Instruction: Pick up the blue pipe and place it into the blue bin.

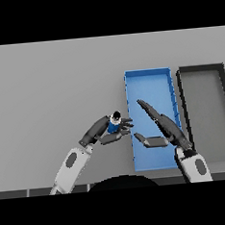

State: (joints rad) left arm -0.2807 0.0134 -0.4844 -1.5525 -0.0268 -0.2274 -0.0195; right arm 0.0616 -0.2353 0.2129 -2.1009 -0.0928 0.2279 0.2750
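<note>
While the pipe (114, 125) sits in my left hand (104, 129), with the fingers and thumb curled round it, I see it held up just left of the blue bin (147, 75). My right hand (163, 126) is over the bin with its fingers straight and its thumb spread out, holding nothing. A dark bin (201, 69) lies right beside the blue one, on the grey table (49, 86).

Blue pipe (114, 125) with pale cap, bright blue bin (148, 77), dark grey bin (201, 69), plain grey table (54, 85)
</note>
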